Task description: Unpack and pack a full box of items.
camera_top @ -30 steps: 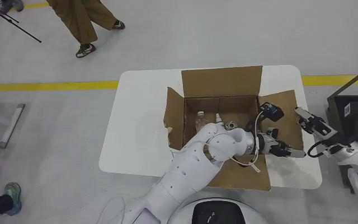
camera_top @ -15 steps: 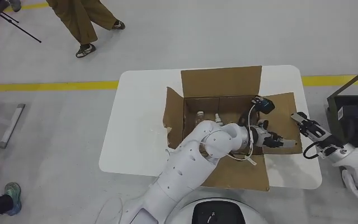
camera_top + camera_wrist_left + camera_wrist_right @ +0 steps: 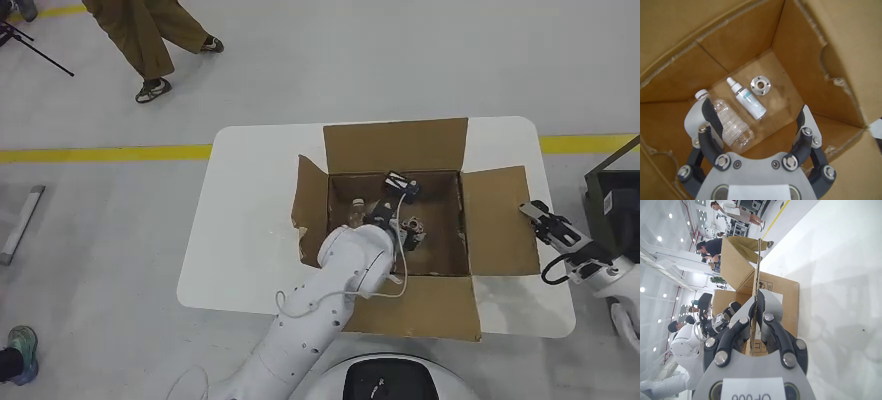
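While the right tool point(image 3: 757, 299) clamps a flap point(image 3: 500, 215), the left tool point(image 3: 754, 107) gapes above bottles point(image 3: 734, 123).

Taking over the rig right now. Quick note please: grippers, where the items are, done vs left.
Left gripper: open and empty, lowered inside the box, above the items and closest to the water bottle.
Right gripper: shut on the edge of the box's right flap, which is folded outward.
Items: the water bottle, spray bottle and metal flange lie side by side on the box floor.
Done: the flaps are open.
Left: lift out all three items, then pack them back in.
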